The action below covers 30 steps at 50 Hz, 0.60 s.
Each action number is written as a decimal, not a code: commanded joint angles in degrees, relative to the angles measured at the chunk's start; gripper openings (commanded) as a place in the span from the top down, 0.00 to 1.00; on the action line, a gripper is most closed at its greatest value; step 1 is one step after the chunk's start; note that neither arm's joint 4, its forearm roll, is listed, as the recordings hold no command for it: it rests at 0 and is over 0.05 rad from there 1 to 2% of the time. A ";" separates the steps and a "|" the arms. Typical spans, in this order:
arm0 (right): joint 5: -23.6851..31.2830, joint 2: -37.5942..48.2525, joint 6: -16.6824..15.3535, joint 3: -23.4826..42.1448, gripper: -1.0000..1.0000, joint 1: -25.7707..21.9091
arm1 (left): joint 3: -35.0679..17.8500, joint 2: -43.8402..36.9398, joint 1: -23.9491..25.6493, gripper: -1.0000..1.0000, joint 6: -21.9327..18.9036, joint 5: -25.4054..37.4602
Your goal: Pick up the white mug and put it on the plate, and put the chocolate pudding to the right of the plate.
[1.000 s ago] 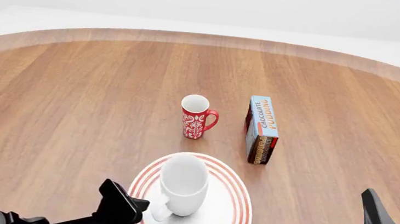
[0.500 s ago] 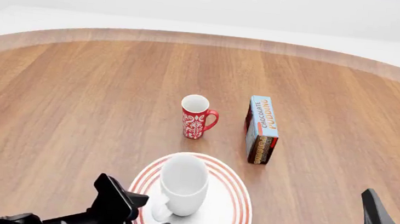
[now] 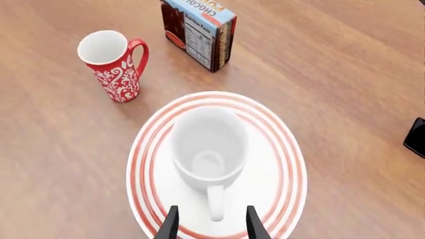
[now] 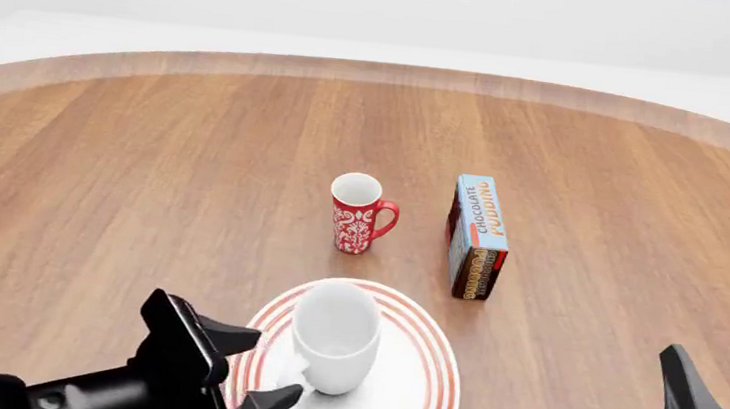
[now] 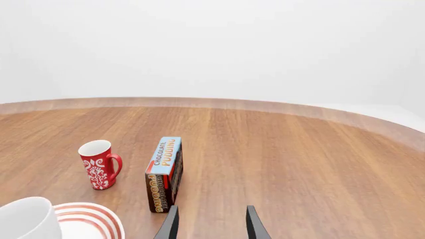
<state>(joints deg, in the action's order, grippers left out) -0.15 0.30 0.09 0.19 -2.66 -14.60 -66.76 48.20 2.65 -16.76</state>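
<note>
White mug (image 4: 333,335) upright on plate (image 4: 421,396), pudding (image 4: 478,238) apart

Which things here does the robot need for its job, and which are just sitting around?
Needed: white mug, standing on the plate; chocolate pudding, lying beyond the plate.

Just sitting around: red mug, left of the pudding.

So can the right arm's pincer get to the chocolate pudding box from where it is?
Probably yes. The right pincer is open and sits near the table's edge, and only bare wood lies between it and the chocolate pudding. The plate and the red mug sit off to the left, out of its path.
</note>
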 commanded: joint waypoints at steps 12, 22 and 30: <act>-0.01 -0.01 -0.01 0.00 0.00 -0.03 | -2.72 15.89 -3.84 0.00 -3.75 13.25; 0.00 -0.10 -0.29 0.03 0.00 -0.41 | -4.14 28.47 -11.23 0.00 -6.06 21.40; 0.00 -0.09 -0.30 0.01 0.00 -0.35 | -6.06 37.91 -17.32 0.00 -8.09 28.05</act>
<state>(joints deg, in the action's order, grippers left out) -0.15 0.24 -0.10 0.20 -2.91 -18.79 -39.23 37.00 -3.20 3.94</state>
